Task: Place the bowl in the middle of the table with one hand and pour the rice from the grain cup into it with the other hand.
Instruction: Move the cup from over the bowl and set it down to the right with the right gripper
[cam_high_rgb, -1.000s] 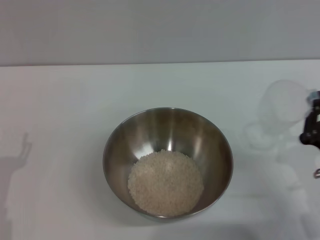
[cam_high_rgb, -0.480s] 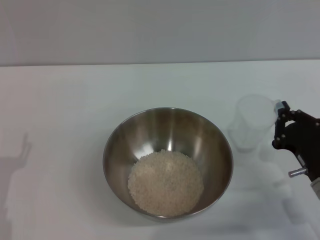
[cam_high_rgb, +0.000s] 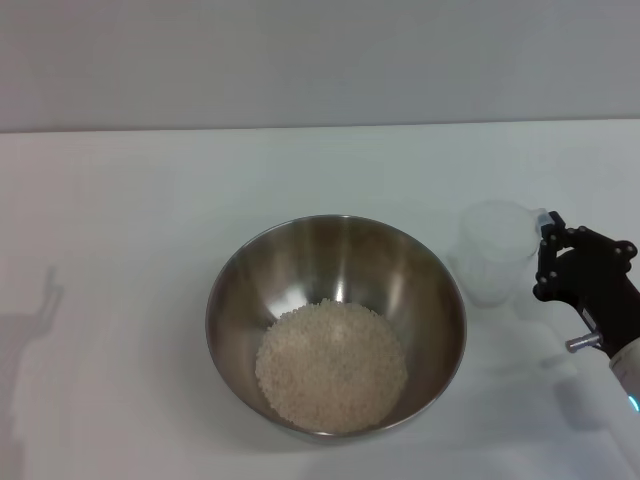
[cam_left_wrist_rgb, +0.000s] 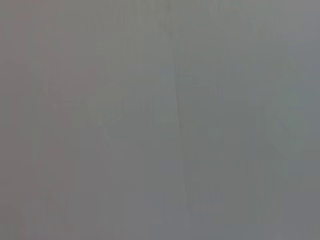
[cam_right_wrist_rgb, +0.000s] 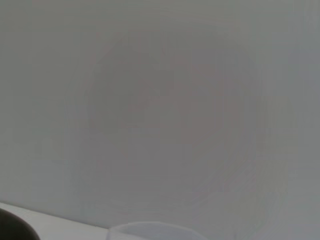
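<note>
Head view: the cup (cam_high_rgb: 496, 250) is seen upright, touching the right gripper (cam_high_rgb: 549, 243) on its inner side, toward the bowl (cam_high_rgb: 335, 325). The gripper holds it.

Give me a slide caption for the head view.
Rice covers the bottom of the bowl; right end effector at the upright grain cup.

Head view: high, looking forward and down over the table (cam_high_rgb: 120, 200) to the grey wall (cam_high_rgb: 320, 60). Left wrist view: close on blank grey. Right wrist view: faces the wall; shares the grain cup (cam_right_wrist_rgb: 155, 231) rim with head view.
</note>
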